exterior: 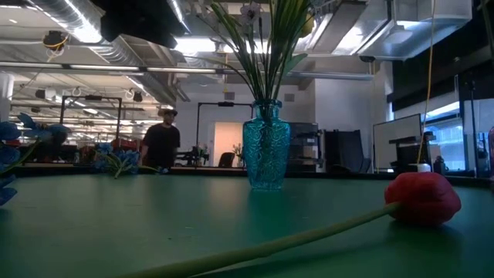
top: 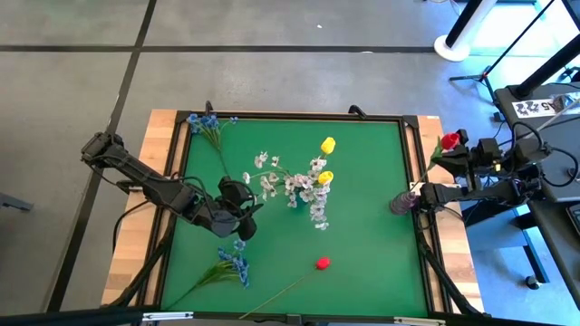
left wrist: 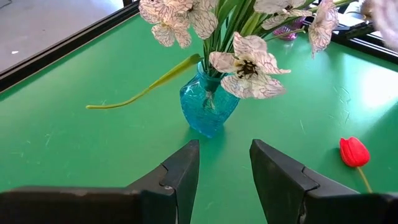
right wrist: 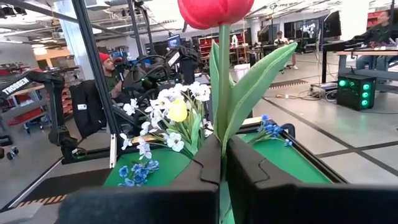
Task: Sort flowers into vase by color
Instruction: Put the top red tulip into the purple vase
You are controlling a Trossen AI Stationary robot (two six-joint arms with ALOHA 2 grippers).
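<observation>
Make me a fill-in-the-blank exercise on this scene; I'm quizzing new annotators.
1. The right gripper is shut on the stem of a ____ tulip.
2. The left gripper stands ____, facing the vase.
3. The vase holding white flowers is ____ in colour.
4. Another red tulip lies on the ____ mat.

Missing words: red; open; blue; green

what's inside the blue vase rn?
The blue vase holds green stems with white flowers and yellow tulips. Stem ends are blurred behind the patterned glass; whether it holds water can't be told. No red or blue flowers in it.
</observation>
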